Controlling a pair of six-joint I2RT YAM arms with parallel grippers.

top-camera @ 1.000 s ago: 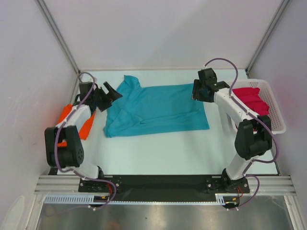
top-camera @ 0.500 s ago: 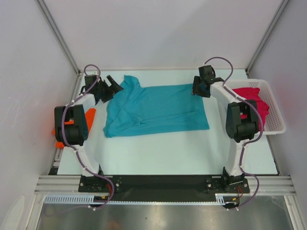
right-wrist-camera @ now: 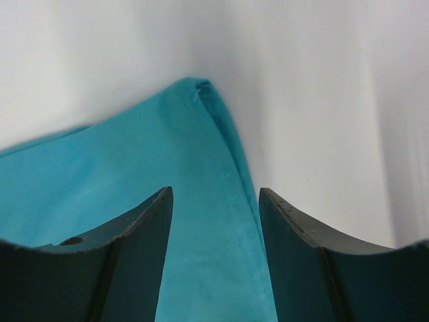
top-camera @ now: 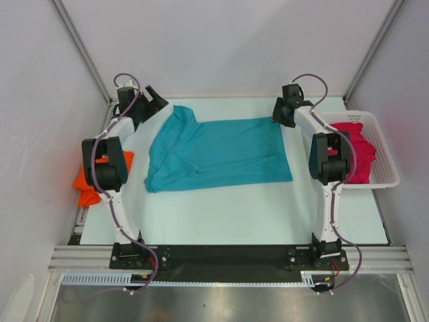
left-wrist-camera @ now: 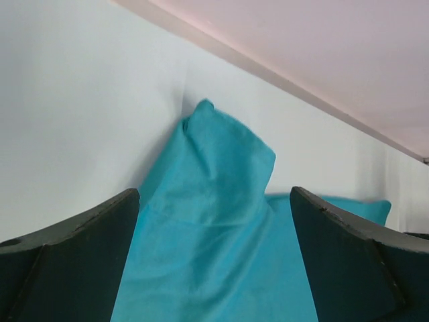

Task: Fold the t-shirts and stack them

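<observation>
Overhead camera looks down from high behind the near edge, taking in the whole desk (top-camera: 221, 208). Wrist cameras sit low and close, looking out between the left claw (left-wrist-camera: 214, 194) and right claw (right-wrist-camera: 215, 191). All three share the teal t-shirt (top-camera: 221, 151).

Teal shirt (top-camera: 221, 151): soft matt cloth, fine knit, w/ a stitched hem seen in rt wrist view. Orange shirt (top-camera: 82, 188) & pink shirt (top-camera: 358, 144): same matt cloth. Basket (top-camera: 389, 168): white slotted plastic, slight sheen. Table (top-camera: 234, 208): smooth, pale, matt. Fingers (left-wrist-camera: 74, 255) of left gripper (left-wrist-camera: 214, 193) & right gripper (right-wrist-camera: 215, 191): matt black plastic, smooth faces. Rail (top-camera: 80, 258): ribbed bare metal. Sheet (top-camera: 221, 305) in front: brushed metal, dull shine.
</observation>
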